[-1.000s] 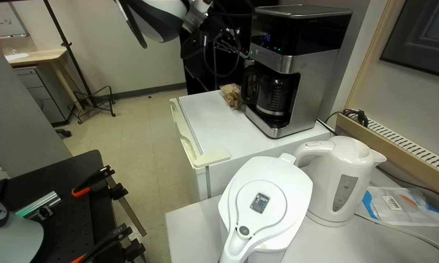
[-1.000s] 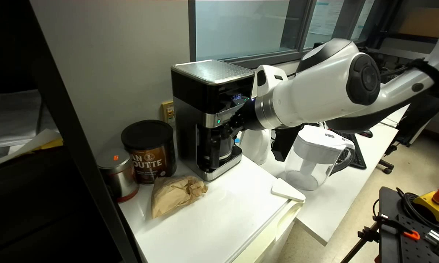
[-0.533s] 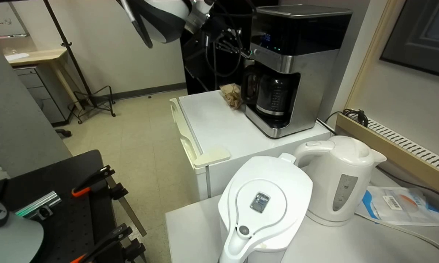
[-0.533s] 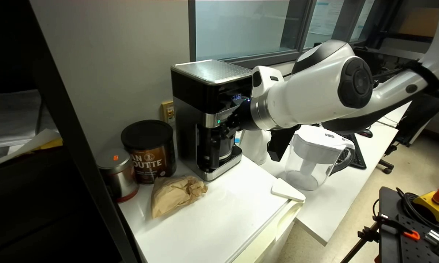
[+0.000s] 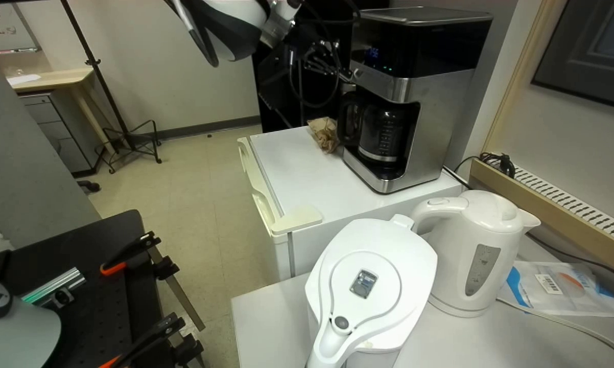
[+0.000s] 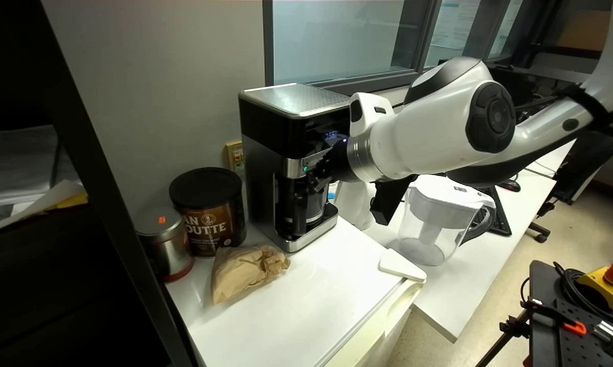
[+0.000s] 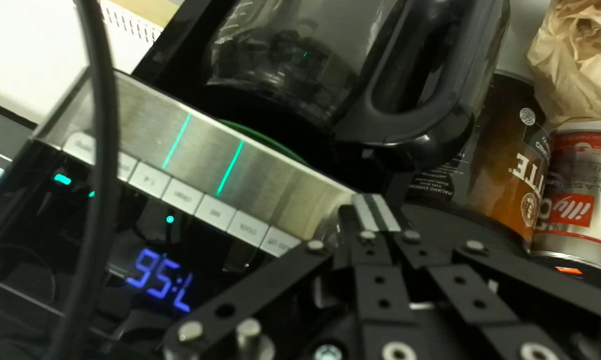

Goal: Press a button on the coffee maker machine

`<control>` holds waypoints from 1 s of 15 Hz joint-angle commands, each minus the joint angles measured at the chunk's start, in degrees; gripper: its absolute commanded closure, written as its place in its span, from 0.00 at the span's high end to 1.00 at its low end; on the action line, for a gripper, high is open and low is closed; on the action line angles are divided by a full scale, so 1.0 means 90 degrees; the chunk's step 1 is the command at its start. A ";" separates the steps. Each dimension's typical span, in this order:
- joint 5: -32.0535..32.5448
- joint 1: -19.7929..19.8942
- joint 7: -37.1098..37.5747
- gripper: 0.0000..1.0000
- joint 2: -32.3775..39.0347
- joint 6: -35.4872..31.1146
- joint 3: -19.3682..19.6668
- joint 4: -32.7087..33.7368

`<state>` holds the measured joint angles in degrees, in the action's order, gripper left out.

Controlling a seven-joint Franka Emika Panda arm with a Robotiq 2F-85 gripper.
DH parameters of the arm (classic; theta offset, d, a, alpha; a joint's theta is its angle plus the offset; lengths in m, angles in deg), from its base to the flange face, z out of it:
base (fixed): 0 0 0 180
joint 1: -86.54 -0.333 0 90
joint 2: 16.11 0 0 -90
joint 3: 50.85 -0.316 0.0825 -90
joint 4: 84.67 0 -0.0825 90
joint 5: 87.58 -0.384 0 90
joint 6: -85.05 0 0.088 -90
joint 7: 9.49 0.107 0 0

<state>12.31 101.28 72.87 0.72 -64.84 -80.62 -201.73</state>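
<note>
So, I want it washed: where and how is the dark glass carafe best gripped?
Probably across the upright bar of its black loop handle, from the front of the boxy silver-and-black coffee maker: the bar juts out there, with a gap behind.

Black-and-silver coffee maker (image 5: pixel 432 97), blue digits (image 7: pixel 159 281), white kettle (image 5: pixel 455 255), brown paper bag (image 6: pixel 245 272)

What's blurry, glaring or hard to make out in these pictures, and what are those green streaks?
Wrist view: the button labels look soft and hard to read; the two green streaks on the steel band look like reflected light, source unclear; the gripper shows plainly. Both exterior views: the gripper blends into dark surroundings. In an exterior view, the white fridge top glares nearly featureless.
</note>
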 commanded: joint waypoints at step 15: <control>0.0105 -0.0076 0.0202 0.00 0.0195 0.0132 -0.0042 0.0316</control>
<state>12.31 101.20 73.31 1.05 -64.80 -80.98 -201.25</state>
